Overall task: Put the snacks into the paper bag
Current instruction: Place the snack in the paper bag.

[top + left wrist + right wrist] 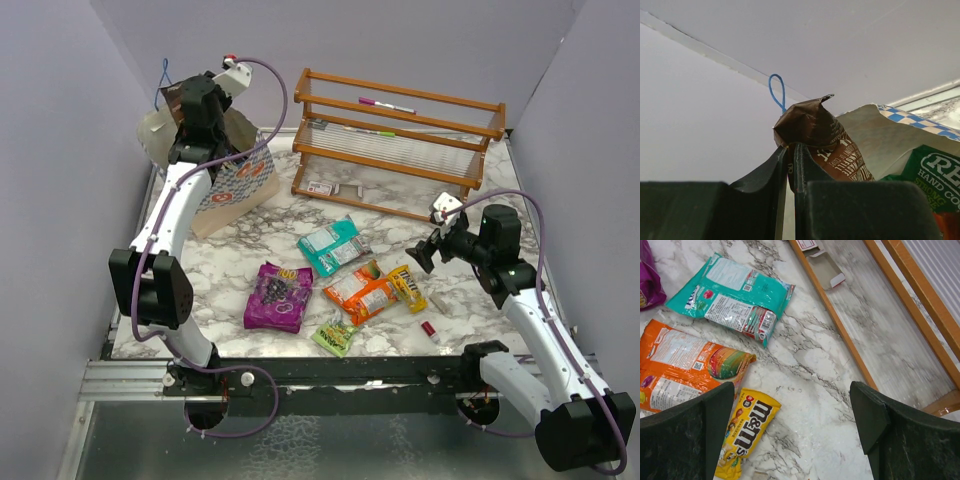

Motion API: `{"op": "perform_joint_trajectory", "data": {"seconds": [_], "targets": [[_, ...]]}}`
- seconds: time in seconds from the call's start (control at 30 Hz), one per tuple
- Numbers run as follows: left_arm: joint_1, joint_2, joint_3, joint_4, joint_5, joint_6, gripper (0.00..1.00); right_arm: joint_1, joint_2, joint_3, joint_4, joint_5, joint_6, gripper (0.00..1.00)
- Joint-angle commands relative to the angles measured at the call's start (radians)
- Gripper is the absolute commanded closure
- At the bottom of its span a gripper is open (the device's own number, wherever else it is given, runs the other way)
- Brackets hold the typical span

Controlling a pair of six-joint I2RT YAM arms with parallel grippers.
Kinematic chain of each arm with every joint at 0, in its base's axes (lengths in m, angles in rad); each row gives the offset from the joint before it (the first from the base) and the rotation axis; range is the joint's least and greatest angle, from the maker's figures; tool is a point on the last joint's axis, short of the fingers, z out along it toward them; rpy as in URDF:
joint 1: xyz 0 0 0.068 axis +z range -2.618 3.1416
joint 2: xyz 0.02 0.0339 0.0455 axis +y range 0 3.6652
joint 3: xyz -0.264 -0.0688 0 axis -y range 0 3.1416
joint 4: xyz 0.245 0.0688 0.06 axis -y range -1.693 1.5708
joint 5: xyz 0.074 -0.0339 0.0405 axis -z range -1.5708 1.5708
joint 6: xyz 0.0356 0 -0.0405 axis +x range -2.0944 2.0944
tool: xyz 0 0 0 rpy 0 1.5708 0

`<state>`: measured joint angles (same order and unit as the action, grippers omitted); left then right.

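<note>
Left end effector (791, 150) pinched a brown packet (815, 132) at the bag (875, 140) mouth, counter's (250, 240) far-left corner; right end effector (792, 390) gaped empty above the yellow packet (747, 432), near the rack (400, 145).

Left claw (792, 151) pinched shut; right claw (791, 392) spread wide.
</note>
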<state>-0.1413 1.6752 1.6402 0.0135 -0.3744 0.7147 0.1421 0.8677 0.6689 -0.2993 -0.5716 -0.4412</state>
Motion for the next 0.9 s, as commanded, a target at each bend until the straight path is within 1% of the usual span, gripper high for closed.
{"op": "perform_joint_trajectory", "data": {"seconds": [0.0,0.4,0.7,0.87], "targets": [[0.000,-0.032,-0.011,-0.025,0.049,-0.026,1.00,-0.006,-0.015,0.000,-0.012,-0.026,-0.006,0.01],[0.000,-0.051,-0.039,-0.149,0.170,-0.122,1.00,-0.006,-0.023,-0.002,-0.013,-0.030,-0.007,0.01],[0.000,-0.031,-0.049,-0.195,0.177,-0.116,1.00,-0.006,-0.022,-0.003,-0.014,-0.035,-0.008,0.01],[0.000,-0.023,-0.049,-0.228,0.197,-0.123,0.97,-0.006,-0.021,-0.004,-0.014,-0.033,-0.010,0.01]]}}
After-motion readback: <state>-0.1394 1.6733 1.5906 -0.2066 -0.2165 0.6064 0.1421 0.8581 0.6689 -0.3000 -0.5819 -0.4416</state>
